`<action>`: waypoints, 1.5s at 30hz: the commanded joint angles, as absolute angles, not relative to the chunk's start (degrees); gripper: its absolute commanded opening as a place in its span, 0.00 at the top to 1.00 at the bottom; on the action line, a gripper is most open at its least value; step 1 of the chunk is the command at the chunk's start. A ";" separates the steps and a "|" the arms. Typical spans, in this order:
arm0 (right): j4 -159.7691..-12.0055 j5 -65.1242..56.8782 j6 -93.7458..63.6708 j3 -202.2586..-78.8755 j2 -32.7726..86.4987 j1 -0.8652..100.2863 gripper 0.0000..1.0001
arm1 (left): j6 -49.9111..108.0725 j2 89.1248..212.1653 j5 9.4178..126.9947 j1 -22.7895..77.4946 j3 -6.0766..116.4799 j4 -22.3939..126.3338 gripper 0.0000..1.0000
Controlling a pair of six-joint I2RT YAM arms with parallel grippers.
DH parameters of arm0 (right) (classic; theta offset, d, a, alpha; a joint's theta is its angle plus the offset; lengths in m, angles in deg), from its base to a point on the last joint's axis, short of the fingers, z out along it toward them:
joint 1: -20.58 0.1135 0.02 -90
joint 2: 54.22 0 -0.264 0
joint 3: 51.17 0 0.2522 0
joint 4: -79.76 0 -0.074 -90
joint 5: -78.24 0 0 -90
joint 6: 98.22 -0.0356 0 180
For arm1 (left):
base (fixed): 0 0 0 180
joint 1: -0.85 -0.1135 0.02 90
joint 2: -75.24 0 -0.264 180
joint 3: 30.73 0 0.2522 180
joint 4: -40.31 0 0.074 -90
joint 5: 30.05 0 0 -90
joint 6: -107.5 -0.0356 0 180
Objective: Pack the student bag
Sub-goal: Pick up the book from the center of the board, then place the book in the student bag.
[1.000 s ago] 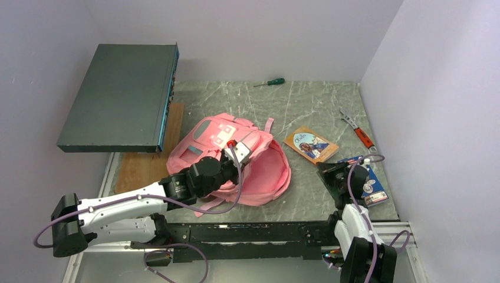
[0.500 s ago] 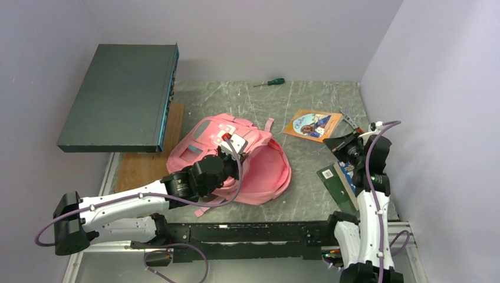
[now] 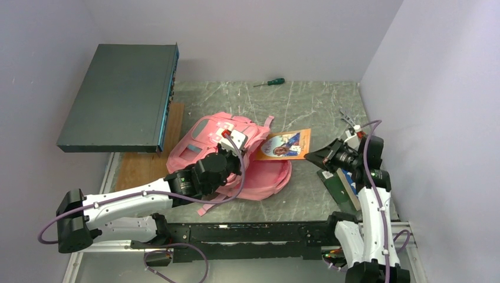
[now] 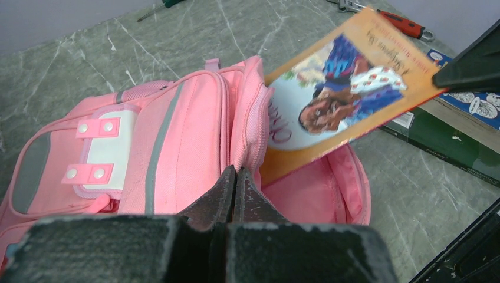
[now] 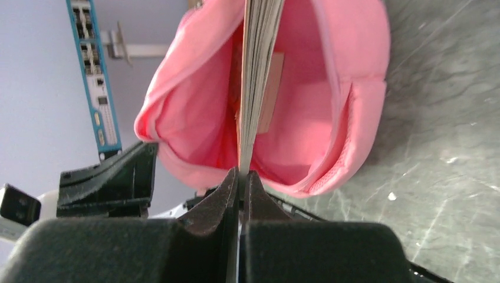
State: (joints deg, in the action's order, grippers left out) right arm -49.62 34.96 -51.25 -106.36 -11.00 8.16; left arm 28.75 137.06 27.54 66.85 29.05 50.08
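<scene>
The student bag is a soft pink backpack lying left of the table's centre, its main compartment gaping open toward the right. My left gripper is shut on the bag's zipper rim and holds the mouth up. An orange picture book hangs in the air, pinched at one corner by my shut right gripper. The book's far end reaches into the bag's mouth. The right wrist view has the book edge-on, with the pink lining behind it.
A dark green book with a blue one beside it lies by the right arm. A red-handled tool and a green screwdriver lie at the back. A large dark network switch juts over a wooden board at left.
My right gripper picked the orange book up off the table and carried it left to the bag's mouth. My left gripper kept its hold on the rim, shifting slightly.
</scene>
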 commanded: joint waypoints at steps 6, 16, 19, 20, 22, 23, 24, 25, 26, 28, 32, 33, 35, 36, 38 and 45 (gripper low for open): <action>-86.84 39.18 -76.02 -93.01 -8.17 24.78 1.00 | 29.08 135.71 26.44 66.16 33.61 46.39 1.00; -108.56 13.62 -88.74 -82.51 -1.34 41.75 1.00 | 29.88 134.70 26.70 66.16 35.06 48.23 1.00; -111.03 2.90 -89.92 -84.06 3.05 51.59 1.00 | 28.94 135.09 26.26 66.16 35.53 48.28 1.00; -110.92 -0.77 -89.49 -85.23 4.79 56.27 1.00 | 28.41 135.09 26.02 66.16 35.65 48.12 1.00; -110.53 -7.05 -86.92 -87.56 9.11 62.07 1.00 | 27.72 134.93 25.21 66.16 35.44 48.01 1.00; -111.33 -6.38 -85.90 -88.68 12.17 63.32 0.96 | 27.42 134.77 24.91 66.20 35.30 48.01 1.00; -112.11 -3.84 -84.95 -89.63 15.18 63.69 0.86 | 27.12 134.62 24.52 66.20 35.10 47.87 1.00; -111.49 -1.69 -84.41 -90.58 17.47 63.87 0.74 | 26.95 134.51 24.40 66.21 35.01 47.95 1.00; -110.93 0.53 -83.19 -91.52 19.52 64.06 0.64 | 27.05 134.43 24.33 66.16 34.98 48.34 1.00; -108.82 5.68 -79.20 -92.55 22.24 64.09 0.47 | 27.31 134.11 24.52 66.24 34.83 49.03 1.00; -100.41 13.00 -68.70 -93.33 21.24 62.26 0.39 | 27.65 133.73 25.35 66.24 34.03 49.02 1.00; -97.31 13.70 -64.73 -93.39 19.88 60.87 0.41 | 27.81 133.69 25.79 66.24 33.93 49.28 1.00; -94.97 14.67 -59.29 -93.54 17.55 58.77 0.43 | 28.19 133.60 26.57 66.24 33.80 49.41 1.00; -93.84 16.04 -57.03 -94.26 17.36 56.99 0.44 | 28.35 133.60 26.90 66.24 33.71 49.28 1.00; -93.42 20.68 -54.43 -95.80 18.79 52.78 0.43 | 28.36 133.79 27.78 66.24 33.70 49.23 1.00; -105.40 31.22 -55.80 -102.14 32.86 49.10 0.43 | 28.31 133.78 28.90 66.40 34.40 50.55 1.00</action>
